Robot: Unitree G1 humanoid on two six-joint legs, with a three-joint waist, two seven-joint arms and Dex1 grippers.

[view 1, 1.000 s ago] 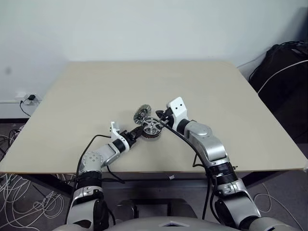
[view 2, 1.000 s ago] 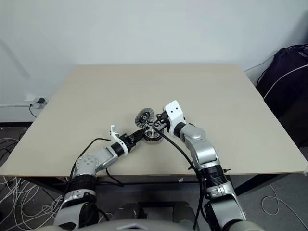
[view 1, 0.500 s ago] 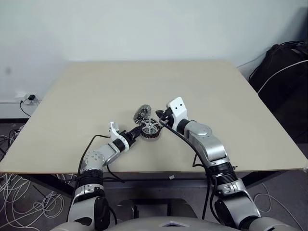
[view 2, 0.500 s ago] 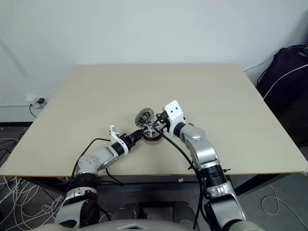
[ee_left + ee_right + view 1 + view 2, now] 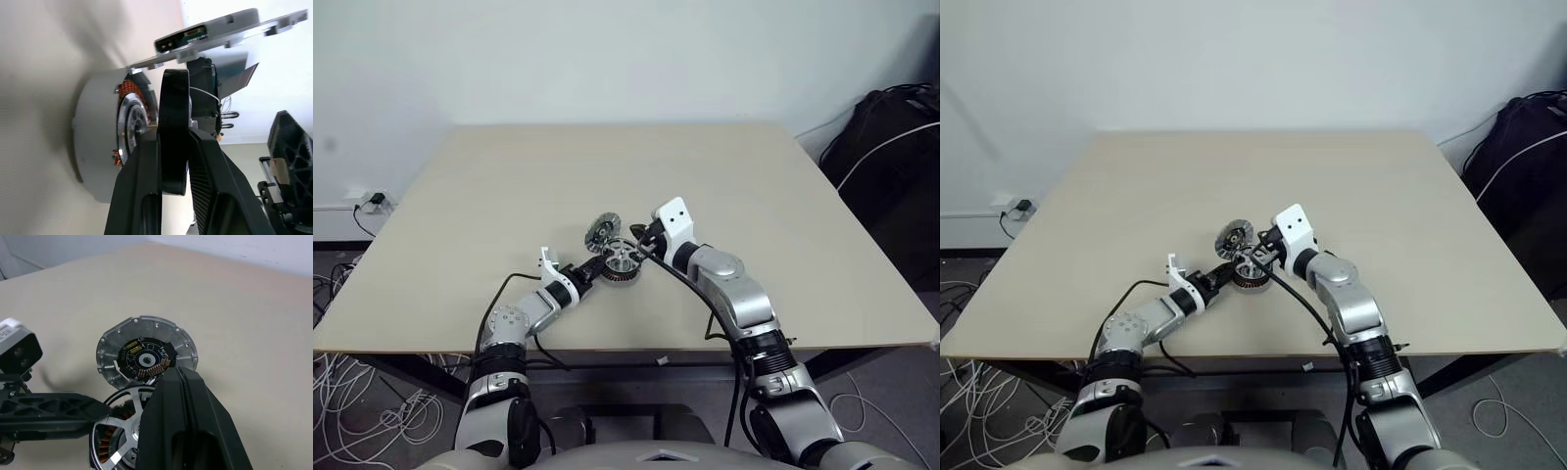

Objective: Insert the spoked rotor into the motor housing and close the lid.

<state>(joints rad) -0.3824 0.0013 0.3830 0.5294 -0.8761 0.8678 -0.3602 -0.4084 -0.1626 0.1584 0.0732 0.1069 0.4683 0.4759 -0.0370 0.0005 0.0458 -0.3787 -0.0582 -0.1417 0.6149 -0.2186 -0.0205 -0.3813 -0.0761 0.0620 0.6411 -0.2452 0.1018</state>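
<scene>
Over the motor housing (image 5: 620, 266), closed right gripper (image 5: 640, 247) touches spoked rotor (image 5: 623, 258) (left gripper (image 5: 595, 270) clamps rotor's rim)

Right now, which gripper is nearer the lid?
Right. The right gripper sits just beside the lid, over the motor housing. The left gripper is further off, at the housing's near side.

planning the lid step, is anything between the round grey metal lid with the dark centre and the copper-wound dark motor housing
Yes: the shut right gripper sits over the motor housing's open top, on the side facing the lid, above the shiny silver spoked rotor. The left gripper is at the housing's opposite side.
</scene>
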